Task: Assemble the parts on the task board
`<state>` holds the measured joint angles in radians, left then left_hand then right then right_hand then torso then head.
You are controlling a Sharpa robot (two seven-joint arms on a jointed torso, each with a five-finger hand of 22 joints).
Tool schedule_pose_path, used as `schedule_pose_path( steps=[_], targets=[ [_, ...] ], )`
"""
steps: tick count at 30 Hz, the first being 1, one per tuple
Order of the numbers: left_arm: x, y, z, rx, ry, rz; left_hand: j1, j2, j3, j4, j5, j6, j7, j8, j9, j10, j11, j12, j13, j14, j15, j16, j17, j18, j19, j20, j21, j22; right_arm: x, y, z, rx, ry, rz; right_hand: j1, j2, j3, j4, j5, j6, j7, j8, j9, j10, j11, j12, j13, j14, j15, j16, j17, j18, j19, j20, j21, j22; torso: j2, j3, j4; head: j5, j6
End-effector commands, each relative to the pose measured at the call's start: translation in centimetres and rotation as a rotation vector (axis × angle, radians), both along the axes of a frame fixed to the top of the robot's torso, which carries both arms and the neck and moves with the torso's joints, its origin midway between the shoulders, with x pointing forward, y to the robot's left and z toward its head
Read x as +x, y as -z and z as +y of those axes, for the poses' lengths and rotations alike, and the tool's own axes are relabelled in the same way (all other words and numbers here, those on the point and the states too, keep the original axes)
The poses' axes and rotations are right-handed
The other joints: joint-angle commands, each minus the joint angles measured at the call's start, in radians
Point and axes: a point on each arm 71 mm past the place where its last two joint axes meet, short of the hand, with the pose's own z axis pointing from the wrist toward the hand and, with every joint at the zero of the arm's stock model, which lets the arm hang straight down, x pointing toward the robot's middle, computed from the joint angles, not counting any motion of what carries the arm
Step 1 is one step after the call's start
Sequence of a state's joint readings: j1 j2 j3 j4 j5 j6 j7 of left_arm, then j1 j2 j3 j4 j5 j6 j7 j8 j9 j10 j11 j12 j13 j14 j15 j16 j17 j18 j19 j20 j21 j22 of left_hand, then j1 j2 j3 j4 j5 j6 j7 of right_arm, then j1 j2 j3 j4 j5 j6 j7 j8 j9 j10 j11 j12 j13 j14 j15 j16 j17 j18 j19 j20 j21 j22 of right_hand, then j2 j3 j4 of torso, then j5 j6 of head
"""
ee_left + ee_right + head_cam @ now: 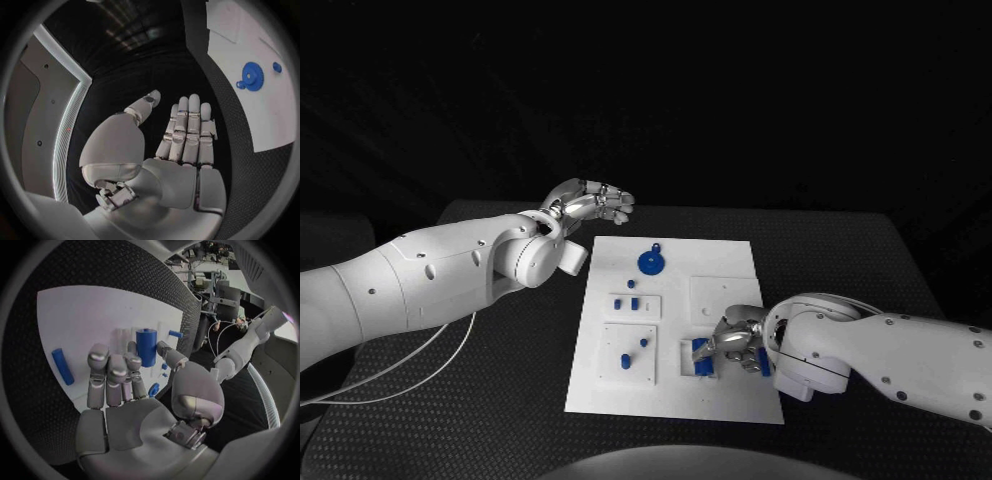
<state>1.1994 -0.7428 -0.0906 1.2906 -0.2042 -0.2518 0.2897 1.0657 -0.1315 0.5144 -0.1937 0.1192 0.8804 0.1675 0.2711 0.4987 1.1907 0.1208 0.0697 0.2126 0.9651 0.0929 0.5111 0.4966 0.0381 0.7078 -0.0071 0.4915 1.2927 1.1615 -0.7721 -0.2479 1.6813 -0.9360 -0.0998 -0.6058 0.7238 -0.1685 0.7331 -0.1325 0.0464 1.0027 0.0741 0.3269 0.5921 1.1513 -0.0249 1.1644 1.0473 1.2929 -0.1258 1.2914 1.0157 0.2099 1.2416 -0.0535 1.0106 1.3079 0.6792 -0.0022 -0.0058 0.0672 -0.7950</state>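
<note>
The white task board (672,400) lies in the middle of the black table. A blue gear (651,263) sits at its far end, also seen in the left wrist view as the gear (251,77) on the board (269,115). My left hand (590,205) hovers off the board's far left corner, fingers straight and holding nothing (184,135). My right hand (737,340) is over the near right of the board. There a blue cylinder (145,346) lies between its thumb and a finger; I cannot tell whether they grip it. A blue rod (62,366) lies beside it on the board (81,315).
Small blue pieces (630,300) lie in the recesses on the board's left half, with more (643,343) nearer me. The blue rod (763,362) shows at my right hand's wrist side. Black table surrounds the board. A cable (401,375) hangs under my left arm.
</note>
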Motion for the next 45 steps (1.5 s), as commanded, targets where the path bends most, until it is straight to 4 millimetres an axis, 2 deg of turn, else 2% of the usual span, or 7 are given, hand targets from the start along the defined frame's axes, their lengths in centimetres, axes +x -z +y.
schedule_pose_path(
  steps=[1, 6, 15, 20, 29, 45],
  targets=[
    [-0.05, -0.12, -0.31, -0.012, 0.015, -0.002, -0.007, -0.003, 0.000, 0.004, 0.000, -0.007, 0.000, 0.005, -0.002, -0.008, 0.002, 0.001, -0.001, 0.006, 0.002, -0.004, 0.002, 0.000, 0.001, 0.001, -0.007, 0.001, -0.08, 0.30, 0.03, -0.002, -0.009, 0.020, -0.015, 0.000, 0.004, 0.000, 0.002, 0.017, 0.011, 0.001, 0.001, 0.005, -0.001, -0.005, 0.002, 0.001, -0.003, -0.006, 0.001, 0.052, -0.002, 0.006, 0.006, 0.015, 0.000, 0.0005, 0.0005, 0.003, -0.001],
    [-0.05, -0.13, -0.24, -0.012, 0.014, -0.002, -0.007, -0.003, 0.000, 0.004, 0.000, -0.007, 0.000, 0.005, -0.002, -0.008, 0.002, 0.001, -0.001, 0.006, 0.002, -0.005, 0.002, 0.000, 0.001, 0.001, -0.007, 0.002, -0.08, 0.50, 0.08, -0.006, -0.011, 0.020, -0.018, -0.001, 0.004, -0.001, 0.002, 0.017, 0.011, 0.000, 0.000, 0.005, -0.001, -0.005, 0.002, 0.002, -0.003, -0.006, 0.001, 0.052, -0.002, 0.006, 0.006, 0.015, 0.000, -0.0001, -0.0016, 0.009, -0.005],
    [-0.06, -0.13, -0.27, -0.012, 0.015, -0.002, -0.007, -0.003, 0.000, 0.005, 0.000, -0.007, 0.000, 0.005, -0.002, -0.008, 0.002, 0.001, -0.001, 0.006, 0.002, -0.006, 0.003, 0.000, 0.002, 0.001, -0.007, 0.002, -0.10, 0.73, 0.44, -0.004, -0.015, 0.022, -0.026, -0.004, 0.005, -0.001, 0.002, 0.018, 0.011, -0.001, 0.000, 0.004, -0.001, -0.007, 0.003, 0.002, -0.003, -0.008, 0.002, 0.052, -0.003, 0.007, 0.006, 0.014, 0.000, 0.0008, -0.0008, 0.011, -0.006],
    [-0.06, -0.13, -0.26, -0.012, 0.015, -0.001, -0.008, -0.003, 0.000, 0.005, -0.001, -0.007, 0.000, 0.005, -0.002, -0.008, 0.002, 0.001, -0.001, 0.006, 0.002, -0.006, 0.004, 0.000, 0.002, 0.002, -0.008, 0.002, -0.10, 0.82, 0.46, -0.004, -0.013, 0.021, -0.032, -0.010, 0.006, -0.001, 0.002, 0.017, 0.011, -0.003, 0.000, 0.003, -0.001, -0.008, 0.004, 0.002, -0.003, -0.009, 0.002, 0.052, -0.003, 0.007, 0.006, 0.014, 0.000, 0.0001, -0.0011, 0.013, -0.006],
    [-0.07, -0.12, -0.26, -0.012, 0.016, -0.001, -0.008, -0.003, 0.000, 0.006, -0.001, -0.008, 0.000, 0.005, -0.002, -0.008, 0.003, 0.001, -0.002, 0.006, 0.002, -0.007, 0.004, 0.000, 0.002, 0.002, -0.008, 0.003, -0.14, 0.74, 0.74, -0.004, -0.020, 0.005, -0.048, -0.045, 0.005, 0.006, 0.002, 0.016, 0.012, -0.008, 0.000, 0.001, 0.000, -0.012, 0.007, 0.003, -0.002, -0.013, 0.003, 0.052, -0.003, 0.007, 0.006, 0.013, 0.000, 0.0003, -0.0012, 0.017, -0.007],
    [-0.08, -0.12, -0.24, -0.012, 0.016, 0.000, -0.009, -0.003, 0.000, 0.007, -0.001, -0.008, 0.000, 0.005, -0.002, -0.009, 0.003, 0.001, -0.002, 0.006, 0.002, -0.008, 0.006, 0.000, 0.002, 0.002, -0.009, 0.004, -0.20, 0.67, 0.90, -0.010, -0.037, -0.007, -0.063, -0.085, -0.009, 0.016, 0.002, 0.010, 0.014, -0.015, 0.002, -0.003, 0.002, -0.016, 0.010, 0.002, -0.001, -0.018, 0.005, 0.052, -0.005, 0.006, 0.004, 0.011, 0.000, 0.0002, -0.0015, 0.021, -0.009]
  ],
)
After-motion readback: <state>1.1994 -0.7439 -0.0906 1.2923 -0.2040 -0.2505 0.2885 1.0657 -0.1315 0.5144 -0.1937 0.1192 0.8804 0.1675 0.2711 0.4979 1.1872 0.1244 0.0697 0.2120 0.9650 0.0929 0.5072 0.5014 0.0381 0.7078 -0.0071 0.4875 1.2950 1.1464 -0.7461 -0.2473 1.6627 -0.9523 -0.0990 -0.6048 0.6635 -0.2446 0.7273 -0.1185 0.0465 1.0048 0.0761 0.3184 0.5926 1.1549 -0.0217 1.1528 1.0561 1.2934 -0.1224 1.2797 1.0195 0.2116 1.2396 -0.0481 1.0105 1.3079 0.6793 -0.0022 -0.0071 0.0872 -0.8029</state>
